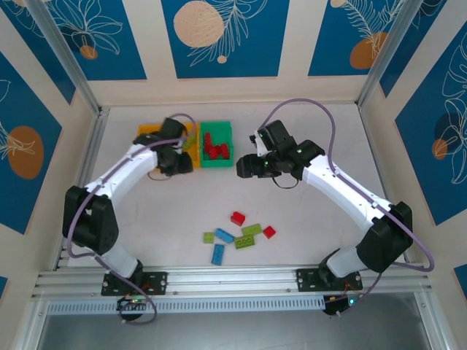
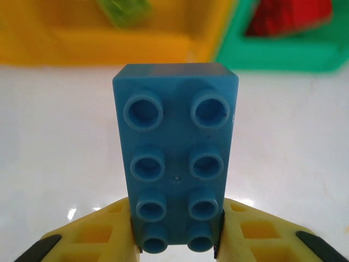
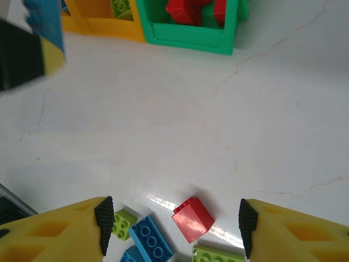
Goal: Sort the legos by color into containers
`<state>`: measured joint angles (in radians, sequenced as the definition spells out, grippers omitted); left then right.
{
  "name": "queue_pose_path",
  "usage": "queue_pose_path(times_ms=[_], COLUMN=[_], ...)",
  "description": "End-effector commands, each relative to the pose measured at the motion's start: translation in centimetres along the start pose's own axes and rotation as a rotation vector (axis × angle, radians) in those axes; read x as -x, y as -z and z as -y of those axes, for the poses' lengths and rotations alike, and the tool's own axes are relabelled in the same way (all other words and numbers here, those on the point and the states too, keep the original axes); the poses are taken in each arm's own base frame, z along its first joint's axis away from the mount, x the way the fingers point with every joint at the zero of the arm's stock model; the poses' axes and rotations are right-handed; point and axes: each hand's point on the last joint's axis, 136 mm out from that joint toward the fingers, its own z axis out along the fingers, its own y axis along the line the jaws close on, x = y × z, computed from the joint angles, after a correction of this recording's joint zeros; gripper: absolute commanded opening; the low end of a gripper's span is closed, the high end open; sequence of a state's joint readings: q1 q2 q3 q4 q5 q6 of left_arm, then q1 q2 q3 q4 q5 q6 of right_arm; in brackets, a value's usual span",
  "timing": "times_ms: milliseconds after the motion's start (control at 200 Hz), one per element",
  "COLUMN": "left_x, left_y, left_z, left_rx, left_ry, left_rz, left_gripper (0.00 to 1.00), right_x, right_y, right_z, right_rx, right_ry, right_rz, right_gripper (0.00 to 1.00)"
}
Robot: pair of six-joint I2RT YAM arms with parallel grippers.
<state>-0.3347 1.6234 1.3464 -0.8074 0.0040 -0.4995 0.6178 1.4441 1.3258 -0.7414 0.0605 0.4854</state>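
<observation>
1. The left gripper (image 2: 177,225) is clenching the blue brick (image 2: 177,158) across its long sides, at the near end only. Most of the brick is jutting out ahead of the fingers, with its studs facing the wrist camera.
2. The brick is hanging just short of the containers. The orange-yellow bin (image 2: 109,41), holding a lime piece, is ahead on the left. The green bin (image 2: 272,57), holding red pieces, is ahead on the right.
3. Handling, as a judgement: the plastic is looking hard, light and smooth, so it should neither bend nor crush. The sides are slick, so an end grip may be letting it pivot. Taking the flat sides nearer the middle would be steadier.
4. The right gripper (image 1: 242,166) is hovering beside the green bin with its jaws apart, grasping nothing.
5. The loose legos (image 1: 224,235), red, blue and lime, are lying clustered near the front middle, well apart from the bins.
6. The table (image 1: 306,240) is white and glossy, showing glare and faint hairline veins. Bricks are probably sliding easily on it.
7. Cream walls (image 1: 233,91) with blue panels (image 1: 255,51) are enclosing the bench, with metal posts (image 1: 62,55) at the corners.
</observation>
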Motion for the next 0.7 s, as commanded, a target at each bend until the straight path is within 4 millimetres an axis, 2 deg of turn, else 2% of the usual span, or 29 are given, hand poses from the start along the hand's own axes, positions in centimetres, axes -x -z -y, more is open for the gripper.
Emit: queue_pose_path(times_ms=[0,90,195,275,360,425,570,695], left_x=[4.3,7.2,9.8,11.5,12.7,13.3,13.3,12.1], left_y=[1.3,0.7,-0.8,-1.5,-1.3,-0.3,3.1,7.1], left_z=[-3.6,-5.7,-7.4,-7.9,-8.2,-8.0,-7.1,-4.6], left_rx=[0.029,0.049,0.064,0.057,0.061,0.06,0.022,-0.065], left_ry=[0.054,0.099,0.139,0.153,0.159,0.153,0.143,0.074], left_rz=[0.075,0.094,0.09,0.11,0.133,0.157,0.22,0.28], left_gripper=[0.31,0.31,0.32,0.42,0.52,0.58,0.58,0.58], right_x=[0.6,0.3,0.1,0.0,-0.2,-0.5,-1.2,-2.3], right_y=[0.1,0.0,0.2,0.3,0.4,0.4,0.3,-0.4], right_z=[0.1,0.5,0.6,0.6,0.7,0.9,1.2,1.5], right_rx=[-0.014,-0.033,-0.037,-0.04,-0.045,-0.053,-0.056,-0.066], right_ry=[-0.001,-0.009,-0.013,-0.014,-0.012,-0.013,-0.021,-0.029], right_rz=[0.006,-0.009,-0.014,-0.016,-0.024,-0.039,-0.051,-0.085], right_gripper=[0.65,0.65,0.65,0.65,0.65,0.65,0.65,0.65])
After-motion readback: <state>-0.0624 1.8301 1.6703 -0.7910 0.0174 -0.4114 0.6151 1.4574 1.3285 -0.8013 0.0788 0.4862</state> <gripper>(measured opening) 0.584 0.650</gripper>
